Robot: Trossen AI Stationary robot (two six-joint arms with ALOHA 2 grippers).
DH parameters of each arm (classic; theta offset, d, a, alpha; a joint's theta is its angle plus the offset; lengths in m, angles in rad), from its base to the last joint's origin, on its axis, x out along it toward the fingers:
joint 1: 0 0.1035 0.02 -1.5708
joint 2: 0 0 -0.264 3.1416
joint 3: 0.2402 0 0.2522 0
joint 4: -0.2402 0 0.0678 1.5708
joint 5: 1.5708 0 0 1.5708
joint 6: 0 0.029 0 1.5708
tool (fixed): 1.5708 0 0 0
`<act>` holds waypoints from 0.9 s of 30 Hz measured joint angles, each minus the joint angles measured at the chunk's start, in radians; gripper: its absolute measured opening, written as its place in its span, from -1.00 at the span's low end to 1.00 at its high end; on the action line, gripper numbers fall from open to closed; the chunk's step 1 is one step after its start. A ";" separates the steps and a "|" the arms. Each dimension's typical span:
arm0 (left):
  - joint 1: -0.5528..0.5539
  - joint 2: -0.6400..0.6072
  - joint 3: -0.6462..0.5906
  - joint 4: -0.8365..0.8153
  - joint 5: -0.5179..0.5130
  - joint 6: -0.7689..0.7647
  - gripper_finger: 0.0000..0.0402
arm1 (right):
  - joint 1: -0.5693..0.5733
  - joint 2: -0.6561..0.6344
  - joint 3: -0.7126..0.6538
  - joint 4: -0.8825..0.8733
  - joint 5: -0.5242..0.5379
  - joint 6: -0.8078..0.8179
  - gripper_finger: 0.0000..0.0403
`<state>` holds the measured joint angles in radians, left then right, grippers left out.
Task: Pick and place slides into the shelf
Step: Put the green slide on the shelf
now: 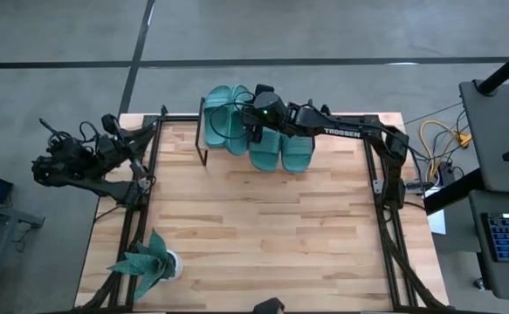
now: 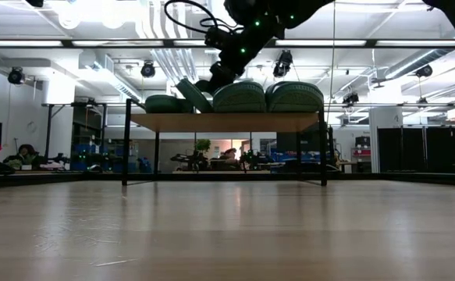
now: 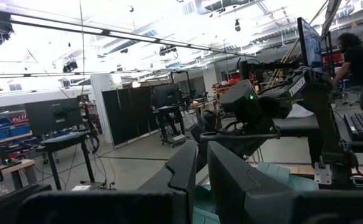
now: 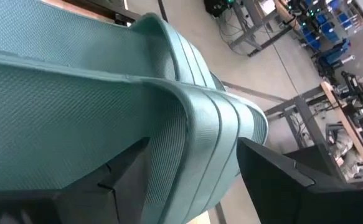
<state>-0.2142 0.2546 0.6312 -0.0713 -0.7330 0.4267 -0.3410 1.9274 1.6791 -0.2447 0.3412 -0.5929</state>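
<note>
Four slides atop shelf, tilted one between right end effector fingers

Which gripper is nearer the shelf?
The right. The right gripper is over the shelf, among the slides. The left gripper waits at the table's left edge, well apart.

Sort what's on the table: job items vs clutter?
Job:
- slides, four teal ones, all up on the shelf
- shelf
- right gripper, over the shelf with its fingers around a slide's strap

Not part of it:
- potted plant at the table's near left corner
- left gripper, parked at the left edge
</note>
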 joint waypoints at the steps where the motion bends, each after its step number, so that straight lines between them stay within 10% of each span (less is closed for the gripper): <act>1: 0.000 0.000 0.000 0.000 0.000 0.000 -0.87 | -0.002 0.000 0.000 -0.001 0.000 -0.008 0.13; 27: 0.000 0.014 -0.001 -0.001 0.000 0.005 -0.87 | -0.006 0.000 0.000 0.027 0.005 -0.084 -0.93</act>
<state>-0.2142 0.2684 0.6300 -0.0722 -0.7334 0.4320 -0.3473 1.9274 1.6791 -0.2180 0.3460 -0.6771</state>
